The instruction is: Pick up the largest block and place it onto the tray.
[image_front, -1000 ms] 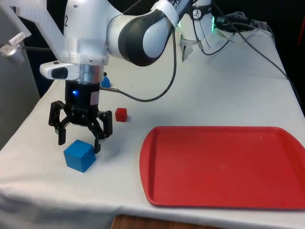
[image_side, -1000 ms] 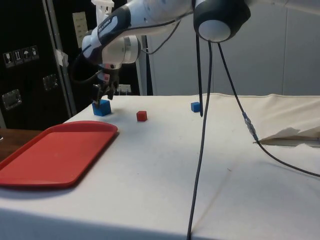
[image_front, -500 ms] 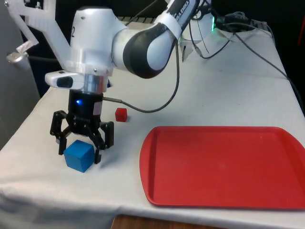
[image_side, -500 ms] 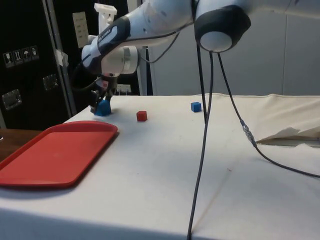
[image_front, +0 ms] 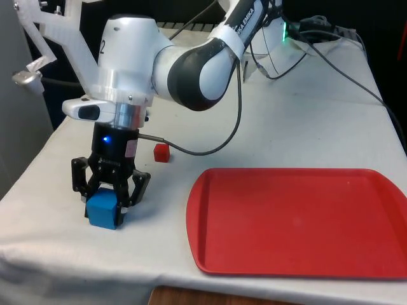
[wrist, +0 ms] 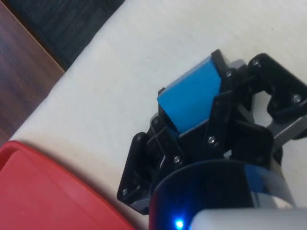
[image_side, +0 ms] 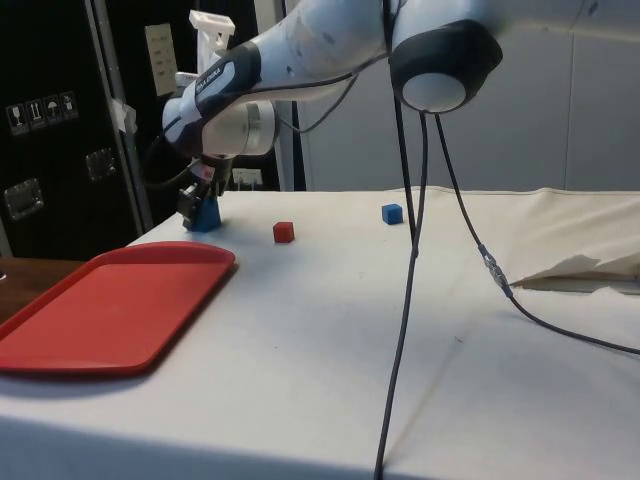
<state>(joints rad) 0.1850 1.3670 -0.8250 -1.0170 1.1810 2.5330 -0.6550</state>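
Note:
The largest block, a blue cube (image_front: 103, 213), rests on the white cloth near the table's front corner, at the front view's left. My gripper (image_front: 107, 202) slants down over it and is shut on it, one black finger against each side. From the wrist, the blue cube (wrist: 194, 91) sits between the two fingers (wrist: 218, 112). From the side, the gripper (image_side: 199, 203) covers most of the blue cube (image_side: 207, 218). The red tray (image_front: 299, 219) lies flat to the cube's right in the front view, about a hand's width away; it is bare.
A small red block (image_front: 161, 152) lies just behind the gripper. A small blue block (image_side: 391, 213) sits farther back. Black cables (image_front: 331, 57) run over the far end of the table. The table's front edge (image_front: 76, 254) is close to the cube.
The gripper has come down around the blue cube and its fingers have closed from wide open onto the cube's sides. The cube stays on the cloth.

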